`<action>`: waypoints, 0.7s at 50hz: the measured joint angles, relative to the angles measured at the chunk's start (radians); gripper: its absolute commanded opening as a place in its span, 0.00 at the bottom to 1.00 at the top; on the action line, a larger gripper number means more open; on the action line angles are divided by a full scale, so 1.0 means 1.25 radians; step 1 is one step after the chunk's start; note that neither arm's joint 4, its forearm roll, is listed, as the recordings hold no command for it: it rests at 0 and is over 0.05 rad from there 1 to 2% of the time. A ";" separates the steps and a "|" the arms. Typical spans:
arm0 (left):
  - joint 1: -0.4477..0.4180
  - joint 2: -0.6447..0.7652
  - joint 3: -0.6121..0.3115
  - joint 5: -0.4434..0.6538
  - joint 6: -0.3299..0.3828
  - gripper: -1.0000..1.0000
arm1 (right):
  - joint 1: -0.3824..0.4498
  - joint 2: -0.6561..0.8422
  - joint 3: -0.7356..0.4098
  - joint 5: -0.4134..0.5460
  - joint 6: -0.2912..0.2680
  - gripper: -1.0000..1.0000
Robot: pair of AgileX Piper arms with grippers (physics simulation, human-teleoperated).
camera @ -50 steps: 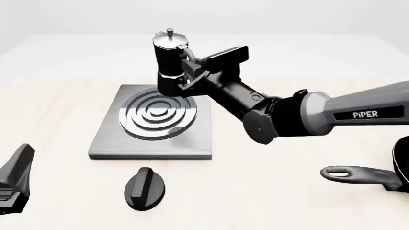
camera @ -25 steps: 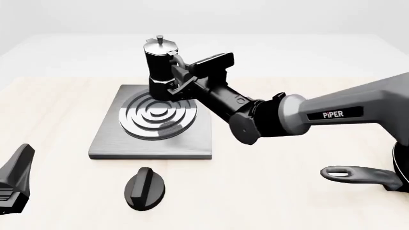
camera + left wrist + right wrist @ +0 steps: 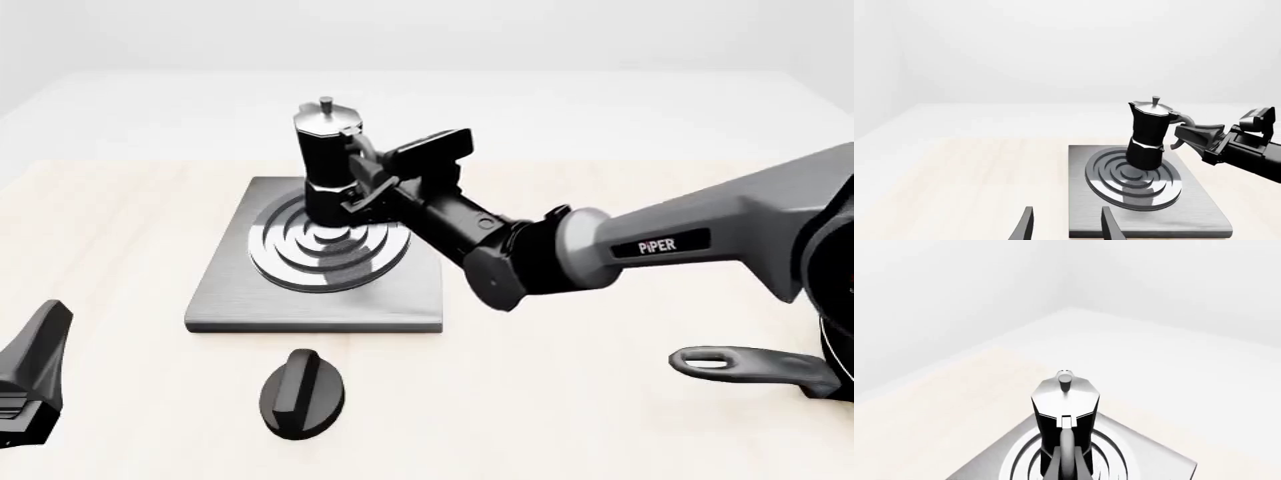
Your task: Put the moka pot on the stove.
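The moka pot [image 3: 324, 160] is black and faceted with a silver lid and knob. It stands upright over the ring burner of the flat grey stove [image 3: 224, 292]. My right gripper [image 3: 360, 186] is shut on its curved side handle. I cannot tell whether the pot's base touches the burner. In the left wrist view the pot [image 3: 1147, 134] is over the far part of the rings of the stove [image 3: 1201, 220], with the right gripper [image 3: 1185, 134] beside it. The right wrist view looks down on the pot's lid [image 3: 1065, 396]. My left gripper [image 3: 1067, 227] is open and empty, near the table's front left.
A black oval knob [image 3: 303, 393] lies on the table just in front of the stove. A black pan's long handle [image 3: 747, 366] lies at the front right. The right arm [image 3: 641, 245] crosses above the table's middle.
My right gripper has carried the moka pot left and down, over the ring burner. The left gripper has not moved.
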 measured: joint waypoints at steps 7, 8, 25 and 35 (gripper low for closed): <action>0.000 0.000 0.000 0.000 0.000 1.00 | 0.002 0.013 -0.006 0.000 0.003 0.00; 0.000 0.000 0.000 0.000 0.000 1.00 | 0.002 0.015 -0.006 0.000 0.004 0.00; 0.000 0.000 0.000 0.000 0.000 1.00 | 0.008 0.042 -0.017 0.004 0.007 0.00; 0.000 0.000 0.000 0.000 0.000 1.00 | 0.010 0.054 -0.025 0.011 0.006 0.00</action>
